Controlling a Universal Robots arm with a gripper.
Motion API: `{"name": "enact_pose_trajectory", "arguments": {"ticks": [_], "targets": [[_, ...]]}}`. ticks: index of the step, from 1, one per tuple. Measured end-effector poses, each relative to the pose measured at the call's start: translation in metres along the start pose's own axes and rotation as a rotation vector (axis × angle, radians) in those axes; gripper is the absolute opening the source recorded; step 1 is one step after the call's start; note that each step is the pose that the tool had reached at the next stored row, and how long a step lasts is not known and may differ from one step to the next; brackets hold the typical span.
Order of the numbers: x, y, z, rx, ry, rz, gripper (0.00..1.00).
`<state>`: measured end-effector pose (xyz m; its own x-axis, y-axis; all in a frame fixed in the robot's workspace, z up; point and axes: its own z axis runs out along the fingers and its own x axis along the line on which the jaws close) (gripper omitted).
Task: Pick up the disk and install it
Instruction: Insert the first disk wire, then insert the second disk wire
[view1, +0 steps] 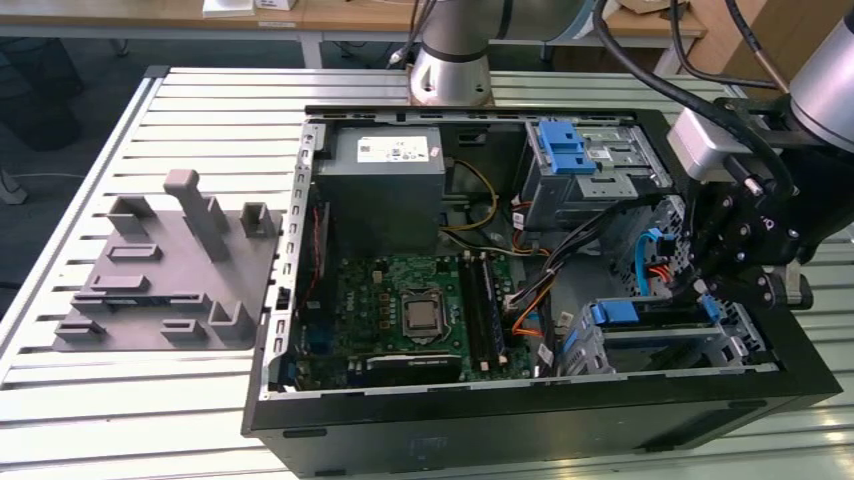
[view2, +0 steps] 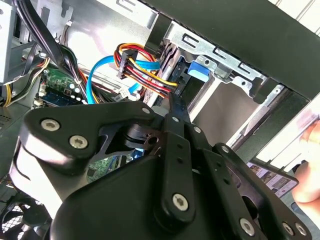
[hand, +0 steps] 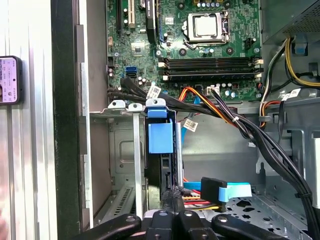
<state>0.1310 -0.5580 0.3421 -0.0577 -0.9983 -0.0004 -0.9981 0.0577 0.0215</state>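
- The disk (view1: 651, 312) sits on edge in the lower drive cage (view1: 727, 350), at about 4 o'clock in the open computer case (view1: 534, 425) in the exterior view. Its blue carrier frame shows along the upper edge.
- In the first wrist view, the disk's blue tab (hand: 160, 135) stands between the cage's metal rails. The dark body of the drive runs from the tab towards the fingertips.
- The gripper (view1: 711, 290) hangs just over the cage, at about 2 o'clock from the disk in the exterior view. In both wrist views its fingers (hand: 173, 200) are pressed together into a narrow point (view2: 175, 102) at the disk's edge, holding nothing between them. Whether they actually touch the disk cannot be told.
- Red, yellow and orange wires (view2: 142, 70) and a light blue cable (view2: 100, 75) run close beside the disk bay.
- The motherboard (view1: 407, 310) lies at 7 o'clock in the case.
- The grey power supply box (view1: 387, 185) is at 11 o'clock.
- An upper drive cage with a blue latch (view1: 563, 150) is at 1 o'clock.
- Outside the case, at 9 o'clock, a grey moulded fixture (view1: 167, 280) rests on the slatted table (view1: 120, 400).
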Motion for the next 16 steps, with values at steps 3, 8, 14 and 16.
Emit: {"name": "enact_pose_trajectory", "arguments": {"ticks": [3, 8, 14, 16], "targets": [[0.0, 0.0, -0.0001, 0.0001, 0.0, 0.0, 0.11], [0.0, 0.0, -0.0001, 0.0, 0.0, 0.0, 0.11], [0.0004, 0.0012, -0.0001, 0.0, -0.0001, 0.0, 0.11], [0.0008, 0.0036, -0.0001, 0.0, 0.0001, 0.0, 0.11]]}}
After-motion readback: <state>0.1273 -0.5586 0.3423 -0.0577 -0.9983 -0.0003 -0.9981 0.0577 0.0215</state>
